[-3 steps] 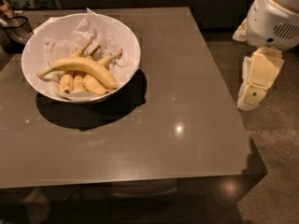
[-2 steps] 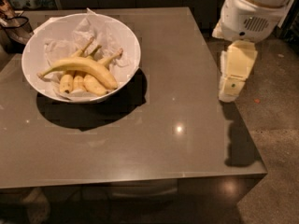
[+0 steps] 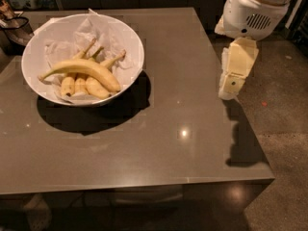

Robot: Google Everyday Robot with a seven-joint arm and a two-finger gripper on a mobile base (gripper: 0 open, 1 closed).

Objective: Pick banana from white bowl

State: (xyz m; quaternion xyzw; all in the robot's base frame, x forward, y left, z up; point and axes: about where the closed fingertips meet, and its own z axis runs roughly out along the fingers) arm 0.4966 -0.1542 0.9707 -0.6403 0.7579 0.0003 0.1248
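While the banana (image 3: 84,67) lies topmost across three stubbier bananas (image 3: 79,84) in the paper-lined white bowl (image 3: 137,47), free for a grab from above, the gripper (image 3: 230,88) hangs well apart over the table (image 3: 183,57) at its right edge, open and empty.

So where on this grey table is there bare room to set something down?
The square grey table is bare across its near half, in front of the large white paper-lined bowl, and on the right, between bowl and the cream gripper hanging at its right edge. The bowl crowds the far-left corner.
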